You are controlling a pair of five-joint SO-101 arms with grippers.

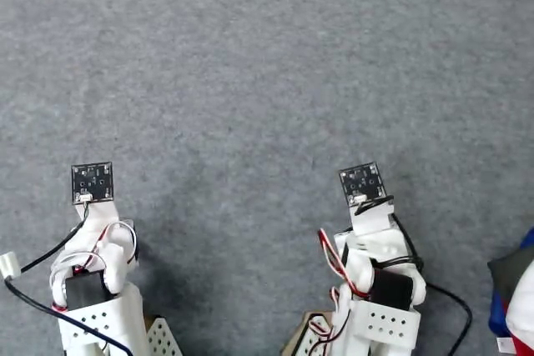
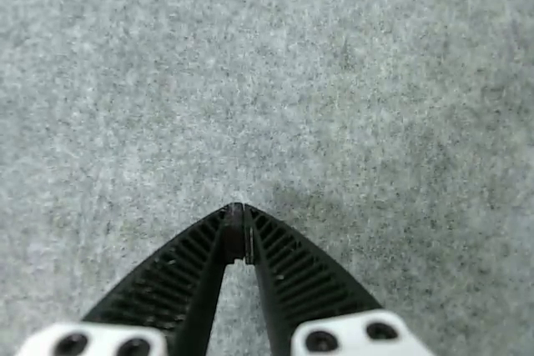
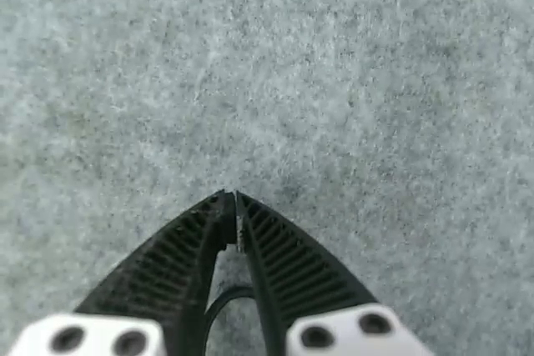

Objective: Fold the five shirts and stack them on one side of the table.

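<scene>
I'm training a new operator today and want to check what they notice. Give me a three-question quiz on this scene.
1. True or false: the left gripper holds a shirt.
2. The right gripper is: A) wide open, B) shut and empty, C) shut on cloth.
3. Fill in: in the high view, the cloth pile lies at the picture's ____ edge.
Key: 1 false; 2 B; 3 right.
</scene>
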